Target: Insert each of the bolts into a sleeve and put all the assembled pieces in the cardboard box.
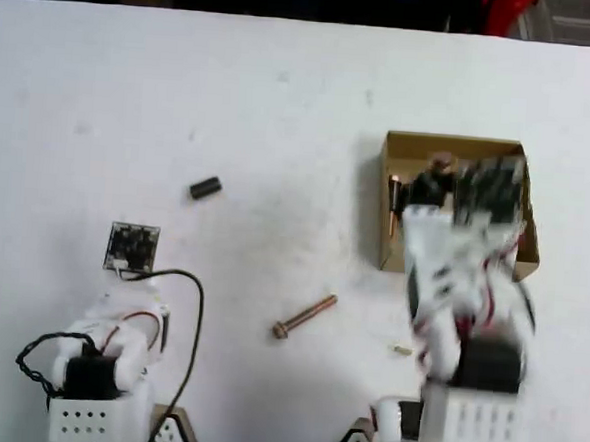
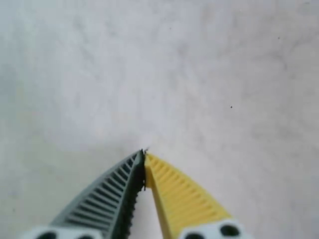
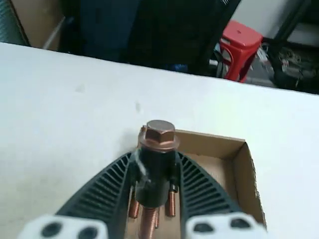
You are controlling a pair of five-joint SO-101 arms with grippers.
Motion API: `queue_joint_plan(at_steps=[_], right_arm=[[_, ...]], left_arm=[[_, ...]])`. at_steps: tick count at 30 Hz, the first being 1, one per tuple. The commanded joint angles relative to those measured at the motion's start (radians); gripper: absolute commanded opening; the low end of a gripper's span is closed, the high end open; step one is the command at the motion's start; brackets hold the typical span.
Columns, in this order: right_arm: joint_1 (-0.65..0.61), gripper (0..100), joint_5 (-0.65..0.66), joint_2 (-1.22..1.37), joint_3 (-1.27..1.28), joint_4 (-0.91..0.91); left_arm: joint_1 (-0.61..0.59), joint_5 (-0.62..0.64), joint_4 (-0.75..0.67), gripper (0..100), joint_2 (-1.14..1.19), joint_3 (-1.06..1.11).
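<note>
Now over the box, the right gripper pinches a stiff, likely slick bolt by its sleeve, the surest hold, while the left gripper stays out of it, pressed together.

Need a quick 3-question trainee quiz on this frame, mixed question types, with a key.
1. True or false: the left pincer is shut with nothing in it.
2. What does the right pincer hold above the box?
A) a bare bolt
B) a bolt in a black sleeve
C) nothing
3. Fill in: the loose bolt and the loose sleeve both lie on the ____, outside the box.

Key:
1. True
2. B
3. table
</note>
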Motion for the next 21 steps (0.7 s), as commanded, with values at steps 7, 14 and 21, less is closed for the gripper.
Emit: queue_joint_plan(at_steps=[7, 14, 21], right_arm=[[0.154, 1.7, 0.089, 0.773, -0.367, -0.142], [0.185, 1.7, 0.092, 1.231, -0.675, -0.134], [0.186, 1.9, 0.092, 1.569, -0.887, -0.133]], left_arm=[[0.007, -0.011, 0.008, 2, -0.01, -0.003], [0.007, -0.011, 0.008, 2, -0.01, -0.003], [0.007, -0.011, 0.008, 2, -0.01, -0.003]])
